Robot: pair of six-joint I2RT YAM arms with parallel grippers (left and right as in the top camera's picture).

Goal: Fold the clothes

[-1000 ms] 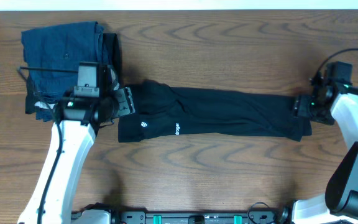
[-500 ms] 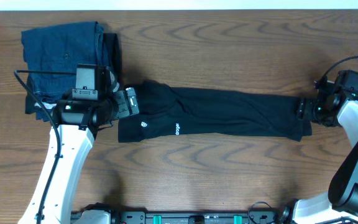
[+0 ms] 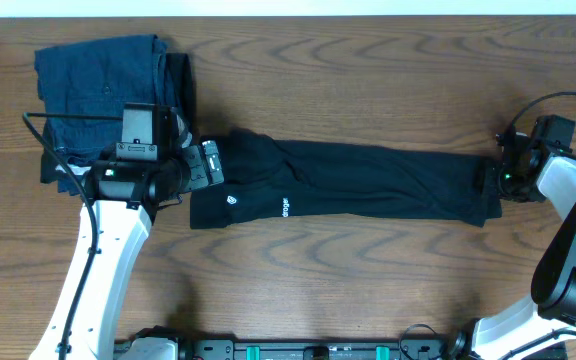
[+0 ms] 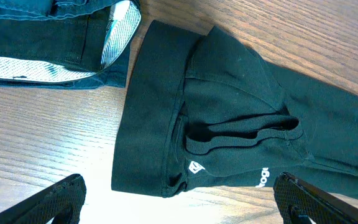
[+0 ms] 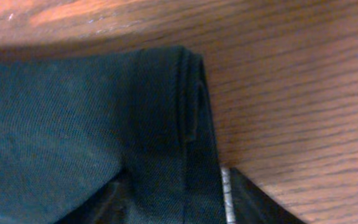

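Work surface: a brown wood-grain table, seen from overhead; the black T-shirt lies across its middle as one long narrow band running left to right, with sleeves and sides already turned inward, so the lengthwise folds are judged complete; the crosswise folds that would reduce the band to a compact packet are not yet made, which puts the task at roughly its midpoint; a stack of dark blue folded garments sits at the far left, just beside the band's left end, and is no part of this job; the left gripper hangs at the band's left end, jaws spread wide with nothing between them, its fingers clear of the cloth in the wrist view; the right gripper is at the band's right end, where the hem passes between its fingers; whether it is clamped on that hem cannot be told; small white logo marks show near the left end
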